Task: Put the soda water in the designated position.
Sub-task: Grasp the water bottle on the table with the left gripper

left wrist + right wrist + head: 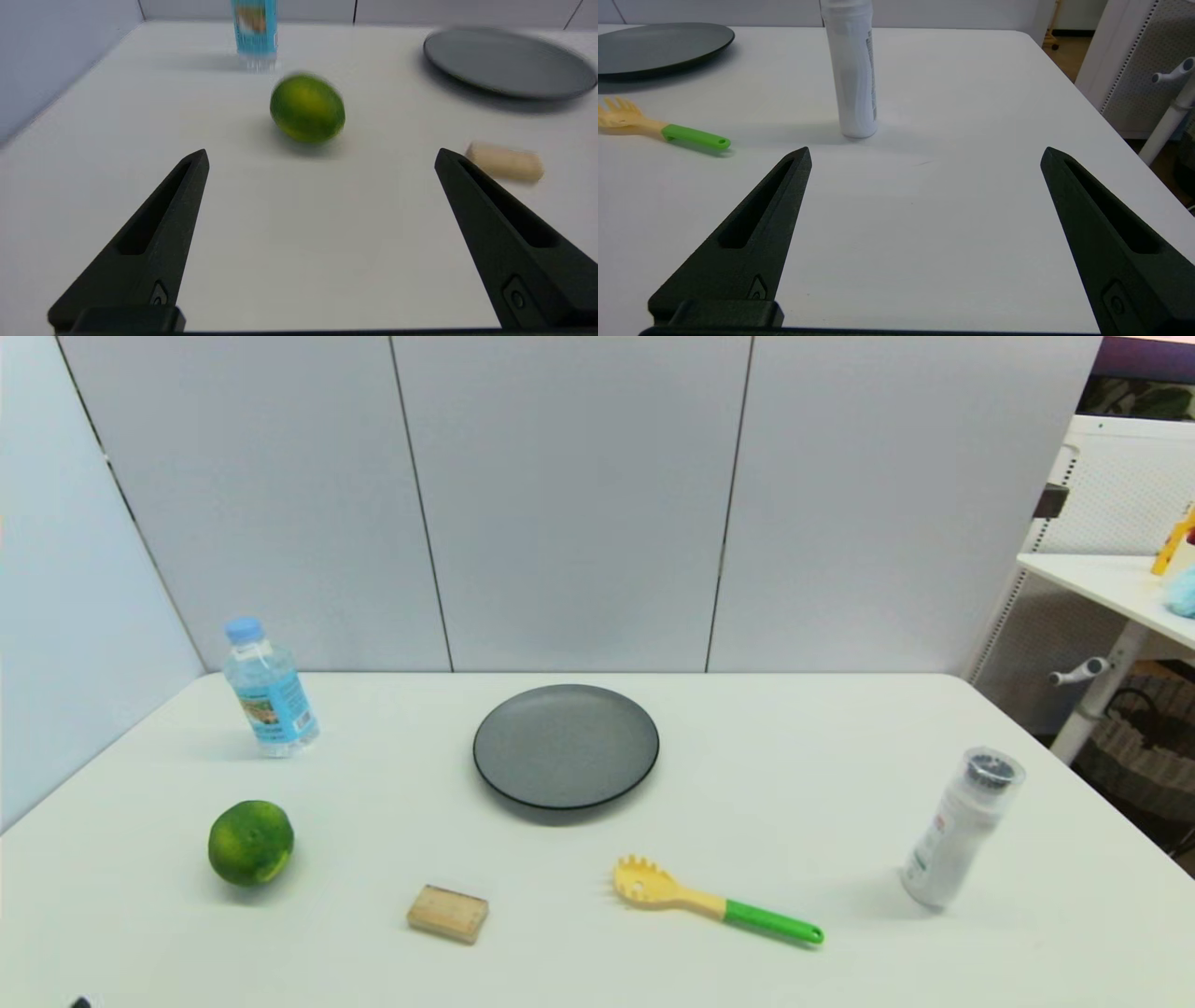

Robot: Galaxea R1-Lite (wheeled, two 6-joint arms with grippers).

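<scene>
Light-blue-capped soda water [269, 695] stood upright at table's [803, 775] far left corner, untouched; lime [250, 841] sat nearer you, in front of it. Your left gripper [320, 156] hung low over near left tabletop, fingers spread wide, holding nothing, lime and bottle ahead. Your right gripper [924, 154] likewise gaped, empty, facing white shaker [852, 70]. Grey plate [566, 745] lay mid-table.

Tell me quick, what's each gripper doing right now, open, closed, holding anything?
Left gripper: open, holding nothing, low over the table short of the lime.
Right gripper: open, holding nothing, near the white shaker.
</scene>
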